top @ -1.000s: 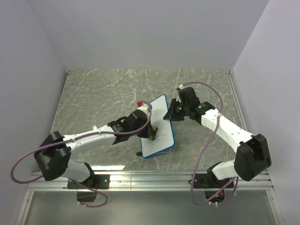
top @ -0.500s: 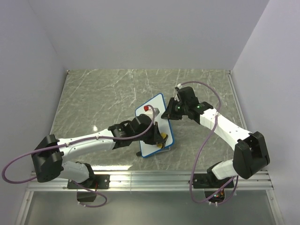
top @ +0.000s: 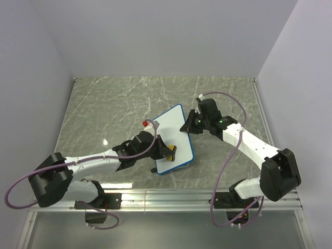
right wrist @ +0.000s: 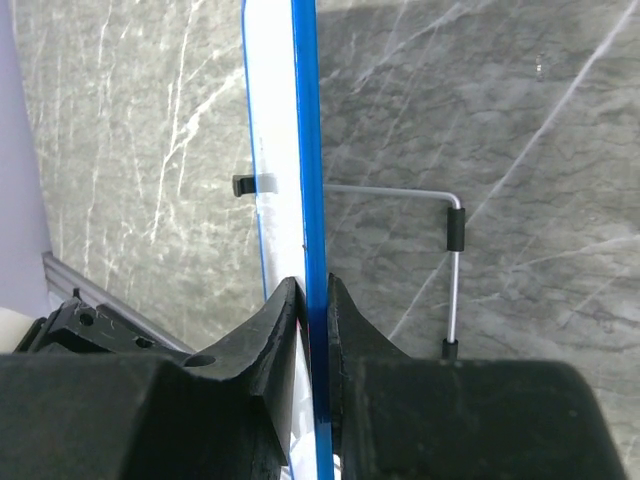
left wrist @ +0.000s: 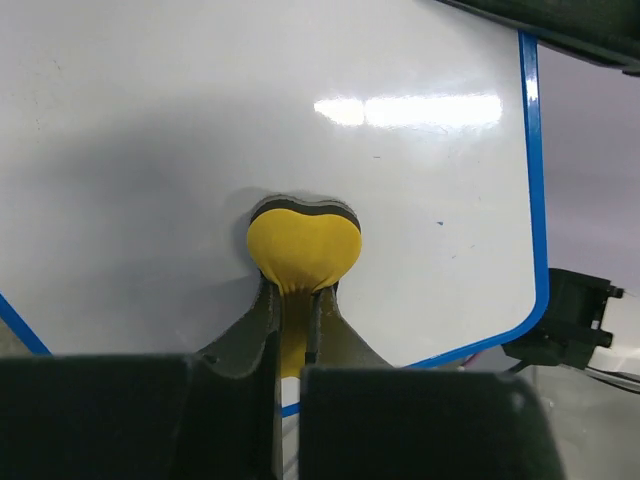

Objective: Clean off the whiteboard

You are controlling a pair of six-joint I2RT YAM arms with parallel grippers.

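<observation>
**Eraser on the board, 2 grippers engaged**

The whiteboard [top: 175, 129] sits near the middle of the grey marbled table [top: 109, 101], between the 2 arms and turned a little askew to the table's edges. Its blue frame with rounded corners shows in the top view except where the grippers hide it.

The left gripper [top: 167, 151] comes in over the board's left edge, its jaws drawn narrow on a yellow eraser [left wrist: 303, 248]. In the left wrist view the soft block is squeezed so hard that it bulges past the fingertips into a heart-like shape. Its dark front layer appears to meet the white surface, over the nearer half of the board. The surface around the eraser reads plain white (apart from a strip of glare and 1 tiny dark speck).

The right gripper [right wrist: 313, 300] is clamped on the board's frame at its far right side. The right wrist view shows the blue edge end-on, pinched between the 2 fingers with both touching it. Beside that edge a thin wire leg [right wrist: 455, 262] runs out from a black clip [right wrist: 243, 185] on the board, bends, and reaches down to the table. The board leans on this leg.
</observation>
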